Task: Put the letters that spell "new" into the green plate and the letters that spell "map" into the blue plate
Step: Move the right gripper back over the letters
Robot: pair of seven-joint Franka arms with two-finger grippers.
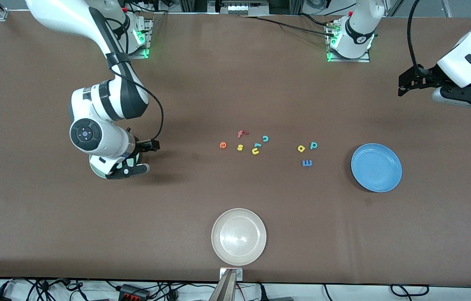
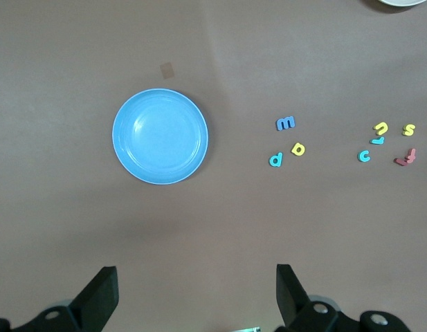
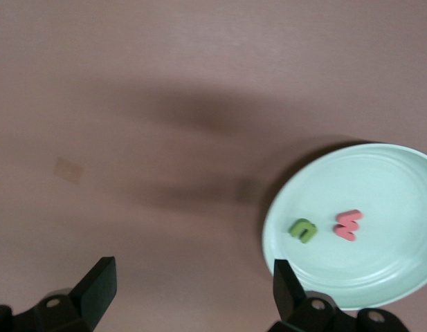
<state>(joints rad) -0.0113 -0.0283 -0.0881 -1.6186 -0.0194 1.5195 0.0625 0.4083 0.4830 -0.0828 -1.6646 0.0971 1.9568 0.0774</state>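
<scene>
At the right arm's end of the desk, the right gripper (image 1: 128, 165) hangs low over the green plate (image 3: 379, 277), which the arm mostly hides in the front view. Fingers (image 3: 95, 287) spread open, holding nothing. In the right wrist view the plate carries two letters lying flat and apart: green n (image 3: 303, 230) and salmon w (image 3: 349, 225).

Mid-desk, loose cluster of letters. Orange e (image 1: 222, 145) lies at the cluster's edge toward the right arm's end, not yet in a plate. Yellow s (image 1: 240, 147) just beside it, toward the left arm's end. Red f (image 1: 242, 133) sits at about 12 o'clock from the s. Yellow u (image 1: 255, 151) touches a small teal piece (image 1: 257, 145); teal c (image 1: 266, 138) near them, at roughly 1 o'clock from the u.

Second group toward the left arm's end, between the cluster and the blue plate (image 1: 376, 167): yellow a (image 1: 301, 148), teal p (image 1: 314, 145) just beside it, blue m (image 1: 307, 163) nearer the front camera, at about 6 o'clock from the pair. All three on the bare desk, apart from the plate.

Cream-white plate (image 1: 239, 236) sits near the front edge of the desk, at 6 o'clock from the cluster.

Left gripper (image 1: 402, 85) waits high over the left arm's end of the desk; fingers (image 2: 99, 297) wide open, nothing between them.
</scene>
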